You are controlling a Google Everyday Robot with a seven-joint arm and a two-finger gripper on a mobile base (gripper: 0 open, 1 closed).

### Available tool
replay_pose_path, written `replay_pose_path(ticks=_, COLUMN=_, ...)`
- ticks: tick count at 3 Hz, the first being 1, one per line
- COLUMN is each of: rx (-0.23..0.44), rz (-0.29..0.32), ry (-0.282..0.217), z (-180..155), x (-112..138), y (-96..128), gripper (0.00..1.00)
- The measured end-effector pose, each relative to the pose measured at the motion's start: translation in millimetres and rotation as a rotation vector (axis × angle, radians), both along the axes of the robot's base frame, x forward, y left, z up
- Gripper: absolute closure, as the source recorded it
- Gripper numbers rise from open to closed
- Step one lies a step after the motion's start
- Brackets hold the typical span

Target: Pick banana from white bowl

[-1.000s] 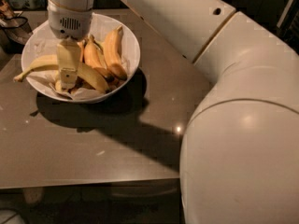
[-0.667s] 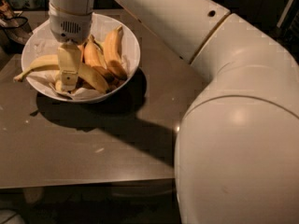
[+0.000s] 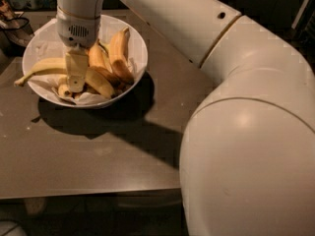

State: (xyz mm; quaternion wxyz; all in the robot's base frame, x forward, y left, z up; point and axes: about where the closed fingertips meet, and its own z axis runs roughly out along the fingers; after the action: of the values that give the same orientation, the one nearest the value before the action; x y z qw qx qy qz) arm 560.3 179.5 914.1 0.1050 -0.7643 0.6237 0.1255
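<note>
The white bowl [image 3: 135, 43] stands at the far left of the table and is lined with crumpled white paper. The banana [image 3: 42, 69], long and pale yellow, lies across the bowl's left side, and its thin stem sticks out over the rim. My gripper [image 3: 75, 82] reaches straight down into the bowl and sits on the banana's middle, hiding that part. A bunch of shorter orange-yellow bananas [image 3: 110, 53] lies just right of the gripper. Small stubby bananas [image 3: 64, 90] lie beneath it.
The brown table [image 3: 98, 146] runs toward me, with its front edge near the bottom. My large white arm [image 3: 236, 132] fills the right side. A dark object [image 3: 15, 26] sits beyond the bowl at the far left.
The gripper stays in the same place in the bowl, on the banana. The arm's big elbow section has shifted slightly to the left.
</note>
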Motion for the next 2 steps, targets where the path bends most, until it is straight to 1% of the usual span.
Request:
replay_pose_path(ticks=1, rx=-0.002, rz=0.0, ry=0.003, z=0.9, x=1.0, y=-0.7, gripper=0.36)
replay_pose_path(ticks=2, rx=-0.005, rz=-0.009, ry=0.0, z=0.3, x=2.0, y=-2.8, gripper=0.52)
